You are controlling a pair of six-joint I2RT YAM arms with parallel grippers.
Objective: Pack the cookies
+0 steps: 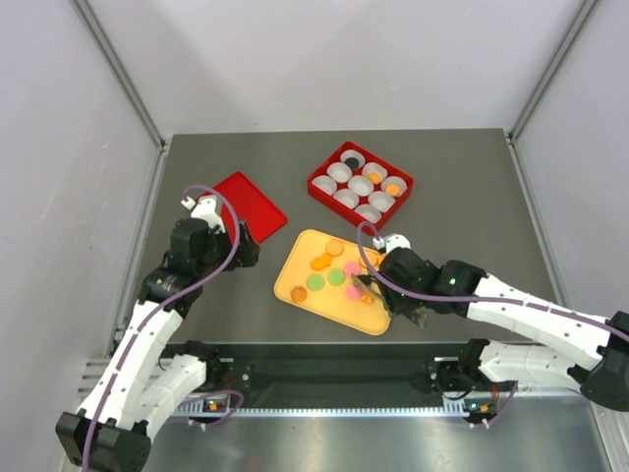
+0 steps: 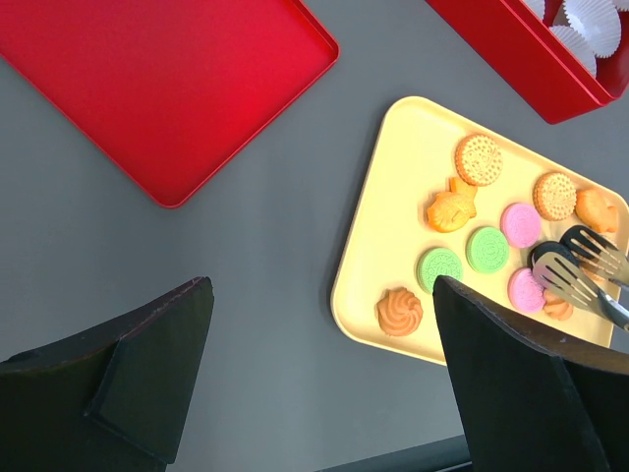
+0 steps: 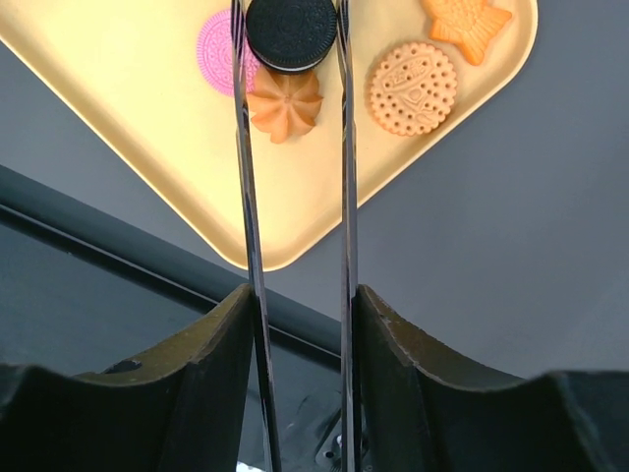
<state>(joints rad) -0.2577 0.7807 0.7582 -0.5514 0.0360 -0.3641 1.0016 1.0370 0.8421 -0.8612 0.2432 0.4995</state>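
Black cookie (image 3: 291,32) between open tongs (image 2: 560,275)
Our right gripper (image 3: 302,300) squeezes the tongs, which are still open around the cookie on the yellow tray (image 3: 147,128); our left gripper (image 2: 322,287) gapes empty.

The grey desk (image 1: 462,197) is carrying three things, each lying flat on it. A shallow red tray (image 1: 248,205) is sitting at the left and a red box (image 2: 511,54) at the back centre. A yellow tray (image 1: 298,273) is lying nearer the front, apart from both.
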